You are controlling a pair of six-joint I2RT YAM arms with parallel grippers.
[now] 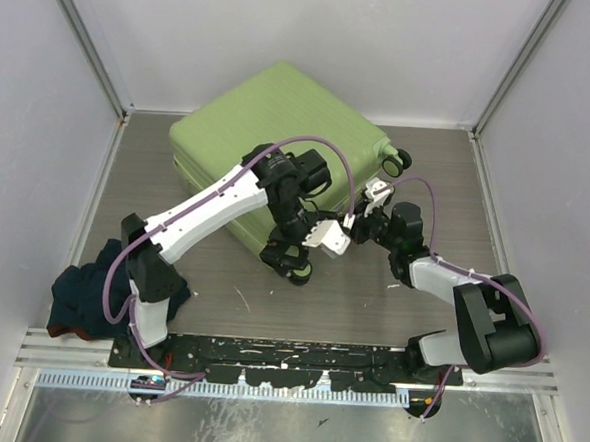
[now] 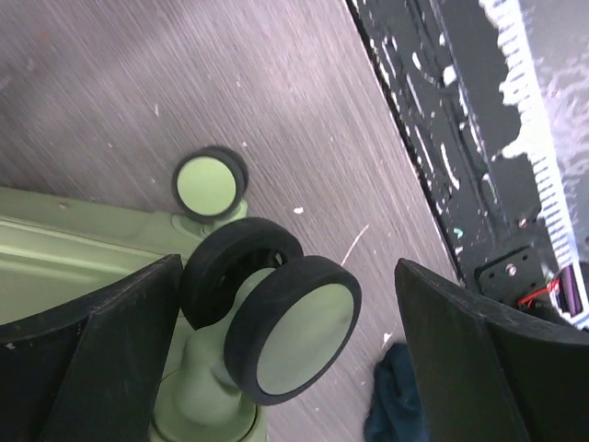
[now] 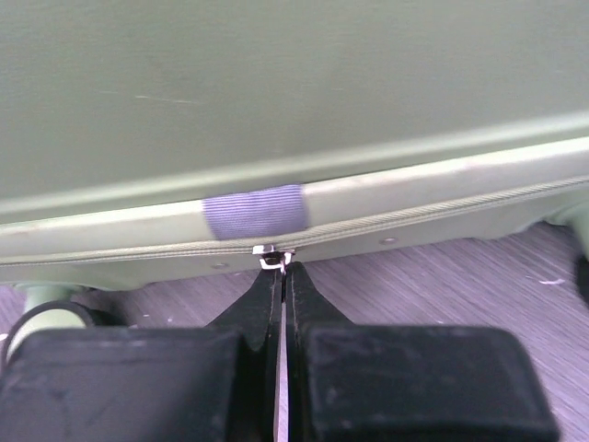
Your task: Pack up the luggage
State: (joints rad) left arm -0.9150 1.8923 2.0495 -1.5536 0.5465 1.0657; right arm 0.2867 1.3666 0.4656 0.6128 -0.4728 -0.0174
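Observation:
The luggage (image 1: 281, 120), a light-green ribbed suitcase, lies flat at the back of the table with its lid down. My left gripper (image 1: 291, 253) hangs at its near corner. In the left wrist view this gripper (image 2: 287, 269) is open, and a black double wheel (image 2: 293, 327) of the luggage stands between the fingers without touching them. My right gripper (image 1: 361, 223) is at the luggage's right side. Seen from the right wrist, the gripper (image 3: 281, 276) is shut on the small metal zipper pull (image 3: 273, 257), just under a purple strap (image 3: 256, 212) on the seam.
A heap of dark blue clothing (image 1: 82, 296) lies at the table's near left, beside the left arm's base. A second wheel (image 2: 210, 182) rests on the table behind the one between the fingers. Walls enclose the table on three sides.

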